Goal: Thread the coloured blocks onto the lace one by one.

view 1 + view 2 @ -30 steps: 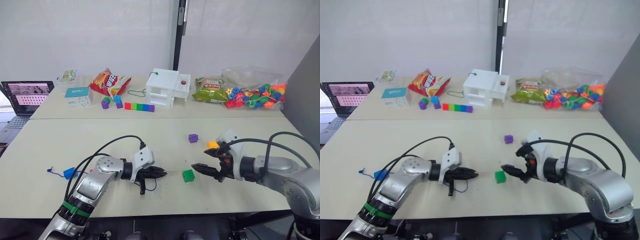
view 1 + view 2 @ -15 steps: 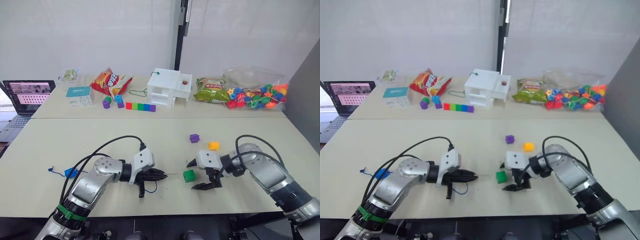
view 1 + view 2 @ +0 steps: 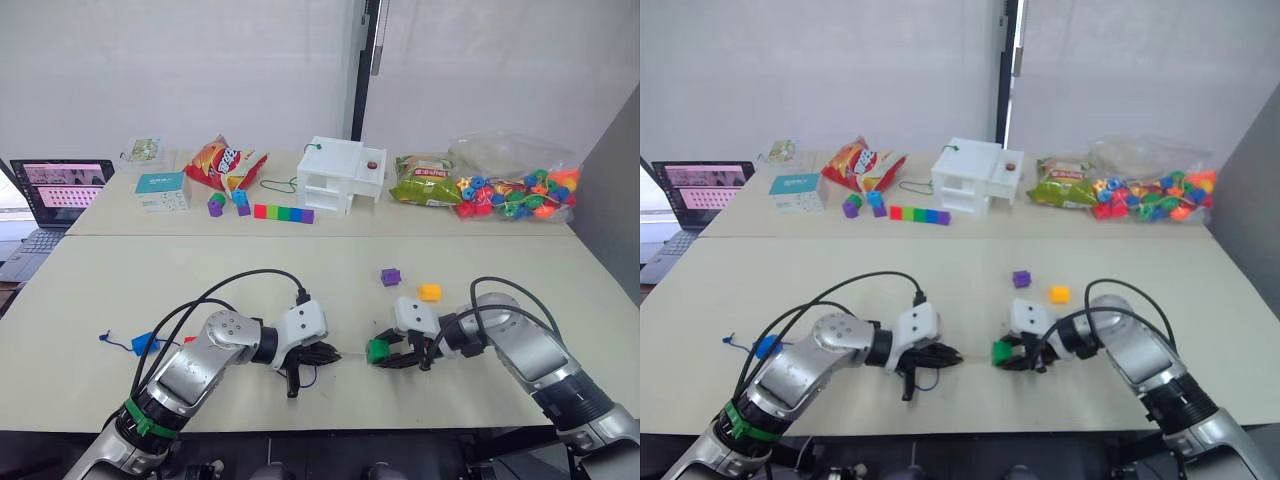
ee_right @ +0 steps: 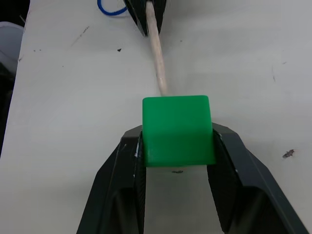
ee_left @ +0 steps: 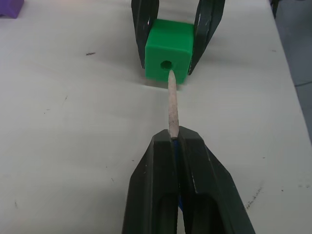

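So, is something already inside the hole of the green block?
The lace's pale tip points at the hole of the green block, held by the right hand. How far it enters cannot be seen.

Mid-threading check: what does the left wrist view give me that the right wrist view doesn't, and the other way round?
Left wrist view alone: the hole in the green block's near face, the lace's pale tip just below it, and a purple block at the frame edge.

Right wrist view alone: a loop of the blue lace trailing behind the left gripper.

Both: the green block clamped by the right gripper, and the pale tip held by the left gripper, pointing at the block.
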### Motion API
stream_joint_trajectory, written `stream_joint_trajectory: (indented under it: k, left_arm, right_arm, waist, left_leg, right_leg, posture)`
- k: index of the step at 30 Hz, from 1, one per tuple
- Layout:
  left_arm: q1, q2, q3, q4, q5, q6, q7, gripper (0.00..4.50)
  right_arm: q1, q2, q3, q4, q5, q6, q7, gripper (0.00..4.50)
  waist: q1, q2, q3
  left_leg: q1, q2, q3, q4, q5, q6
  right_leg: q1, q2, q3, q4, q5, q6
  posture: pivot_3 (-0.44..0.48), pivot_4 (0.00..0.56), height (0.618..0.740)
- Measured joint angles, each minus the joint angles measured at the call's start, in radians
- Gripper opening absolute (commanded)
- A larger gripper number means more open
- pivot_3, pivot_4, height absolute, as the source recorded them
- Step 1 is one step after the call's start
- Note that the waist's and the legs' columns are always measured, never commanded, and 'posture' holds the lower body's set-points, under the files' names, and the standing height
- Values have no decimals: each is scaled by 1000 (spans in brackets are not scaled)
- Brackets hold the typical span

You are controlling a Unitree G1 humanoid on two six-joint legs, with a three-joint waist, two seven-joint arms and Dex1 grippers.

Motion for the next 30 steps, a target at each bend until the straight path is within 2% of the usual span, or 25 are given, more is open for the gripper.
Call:
stream_joint_trajectory:
  k: [19,30]
  left_arm:
    - [-31,-11,-37,27,30,0,-4,0]
    - [-66,-68,-78,80,61,2,8,0]
  right_arm:
    - [18,11,6,-53,-45,79,-59,1187]
    - [11,32,23,-98,-65,131,-79,1187]
  waist:
    - [1,0,0]
    - [0,0,0]
  left_leg:
    - [0,-1,0,1,0,0]
    - [0,-1,0,1,0,0]
  right_leg:
    - [0,0,0,0,0,0]
    - [0,0,0,0,0,0]
  posture:
    - [0,150,740]
    - [0,150,740]
